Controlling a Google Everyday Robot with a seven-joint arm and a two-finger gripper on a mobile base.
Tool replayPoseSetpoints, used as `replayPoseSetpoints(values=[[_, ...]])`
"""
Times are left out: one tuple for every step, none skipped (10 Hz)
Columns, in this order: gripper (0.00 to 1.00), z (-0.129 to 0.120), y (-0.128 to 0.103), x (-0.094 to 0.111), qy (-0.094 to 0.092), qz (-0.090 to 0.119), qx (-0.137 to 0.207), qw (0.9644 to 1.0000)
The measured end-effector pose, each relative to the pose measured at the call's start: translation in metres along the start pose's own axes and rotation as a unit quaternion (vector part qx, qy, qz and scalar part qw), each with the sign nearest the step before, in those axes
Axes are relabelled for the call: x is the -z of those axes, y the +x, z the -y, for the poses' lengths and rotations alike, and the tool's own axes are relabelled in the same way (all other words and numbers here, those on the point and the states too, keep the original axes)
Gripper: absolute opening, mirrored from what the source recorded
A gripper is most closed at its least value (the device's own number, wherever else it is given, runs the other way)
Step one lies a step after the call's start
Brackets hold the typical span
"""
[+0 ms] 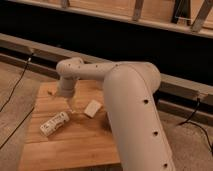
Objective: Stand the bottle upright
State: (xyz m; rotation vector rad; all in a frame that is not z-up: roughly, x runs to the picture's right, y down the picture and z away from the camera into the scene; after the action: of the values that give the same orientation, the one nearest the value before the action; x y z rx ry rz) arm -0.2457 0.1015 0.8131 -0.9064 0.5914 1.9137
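The bottle (55, 124) lay on its side on the wooden table (75, 150). The gripper (70, 106) hung near it, at the bottle's 1 o'clock, fingers spread wide and holding nothing.

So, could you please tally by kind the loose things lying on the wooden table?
Clear plastic bottle with white cap, lying down: 1
Flat beige square block: 1
Small orange piece near the far-left edge: 1
Total: 3
The tool hovers open over the wooden table, beside the block, holding nothing.
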Motion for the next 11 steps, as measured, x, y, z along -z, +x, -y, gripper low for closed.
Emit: replayPoseSetpoints(values=[[0.78, 0.0, 0.015, -0.009, 0.004, -0.001, 0.032, 0.9995], [0.78, 0.0, 0.021, -0.014, 0.009, 0.001, 0.045, 0.9989], [0.78, 0.0, 0.025, -0.018, 0.016, 0.003, 0.055, 0.9984], [0.78, 0.001, 0.03, -0.022, 0.027, 0.01, 0.068, 0.9973], [0.78, 0.0, 0.033, -0.024, 0.034, 0.015, 0.073, 0.9967], [0.78, -0.002, 0.036, -0.027, 0.043, 0.02, 0.077, 0.9959], [0.78, -0.005, 0.04, -0.03, 0.049, 0.022, 0.078, 0.9955], [0.78, -0.009, 0.045, -0.037, 0.057, 0.023, 0.075, 0.9953], [0.78, -0.009, 0.047, -0.04, 0.063, 0.022, 0.071, 0.9953], [0.78, -0.01, 0.049, -0.045, 0.066, 0.02, 0.065, 0.9955], [0.78, -0.01, 0.05, -0.048, 0.068, 0.019, 0.061, 0.9956]])
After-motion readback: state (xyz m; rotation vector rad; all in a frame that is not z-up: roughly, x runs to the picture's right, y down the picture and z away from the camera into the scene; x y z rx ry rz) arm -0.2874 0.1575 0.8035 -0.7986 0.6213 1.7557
